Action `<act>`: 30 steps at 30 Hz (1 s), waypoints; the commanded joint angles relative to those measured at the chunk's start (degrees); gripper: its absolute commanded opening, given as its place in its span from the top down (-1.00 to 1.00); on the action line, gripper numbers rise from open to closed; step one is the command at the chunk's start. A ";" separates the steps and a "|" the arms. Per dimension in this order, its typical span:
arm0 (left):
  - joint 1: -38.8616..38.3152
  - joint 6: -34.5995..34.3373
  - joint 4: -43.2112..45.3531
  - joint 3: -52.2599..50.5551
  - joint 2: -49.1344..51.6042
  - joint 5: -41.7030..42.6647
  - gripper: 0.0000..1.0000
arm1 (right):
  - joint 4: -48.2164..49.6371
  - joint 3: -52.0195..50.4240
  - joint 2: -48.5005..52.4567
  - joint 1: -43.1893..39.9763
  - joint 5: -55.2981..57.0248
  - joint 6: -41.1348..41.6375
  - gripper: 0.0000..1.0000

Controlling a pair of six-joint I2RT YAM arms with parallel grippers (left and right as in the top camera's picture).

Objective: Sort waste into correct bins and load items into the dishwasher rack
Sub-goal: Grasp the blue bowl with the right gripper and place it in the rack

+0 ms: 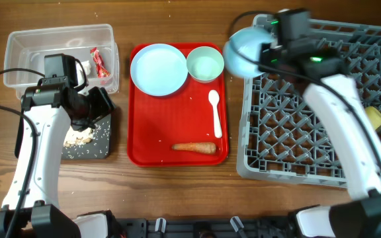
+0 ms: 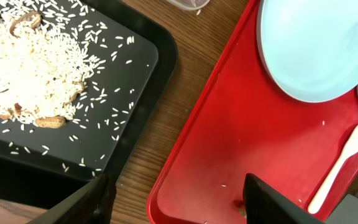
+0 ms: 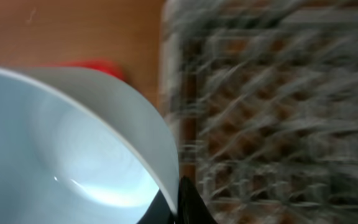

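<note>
The right claw [image 1: 259, 54] was clamped on the rim of the small pale blue-white bowl [image 1: 241, 47]. It held the bowl tipped on edge at the corner of the large grey plastic lattice dishwasher rack [image 1: 290, 132] that lay beside the flat red serving tray [image 1: 170, 125]. That tilt probably suited standing the bowl between pegs rather than laying it flat. The right wrist view was smeared, so the pegs beneath could not be read. A yellow plastic cup [image 1: 374, 118] already lay in the rack, towards its far side.

The left claw [image 2: 179, 208] stood partly open and empty above the strip of wooden surface [image 2: 160, 124] between the shallow black rectangular tray [image 2: 166, 56] and the red tray. The beige crumbly food scraps [image 2: 30, 68] were heaped in the black tray, with loose grains scattered around them. The clear rectangular plastic tub [image 1: 18, 49] held the red-and-white crinkled candy wrapper [image 1: 100, 61] and the small white crumpled tissue [image 1: 84, 68].

On the red tray sat the white round plate [image 1: 159, 69], touching the pale green bowl [image 1: 205, 64], with the white spoon [image 1: 215, 112] below them. The orange carrot [image 1: 195, 148] lay near the tray's front edge. It seemed the only waste left unsorted, which may explain why the open left claw waited at that side.
</note>
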 commanded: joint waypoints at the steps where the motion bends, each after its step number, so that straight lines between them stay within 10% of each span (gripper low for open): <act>1: 0.22 0.07 -0.04 0.26 -0.72 -0.50 -0.34 | 3.52 0.28 -1.53 -6.47 19.69 -8.20 0.92; 8: 0.22 0.07 -0.15 0.26 -0.72 -0.50 -0.34 | 13.16 0.26 2.34 -23.82 55.30 -1.33 0.91; 30: 0.22 0.07 -0.04 0.26 -0.72 -0.50 -0.33 | 8.37 0.20 25.81 -29.64 38.58 0.35 0.88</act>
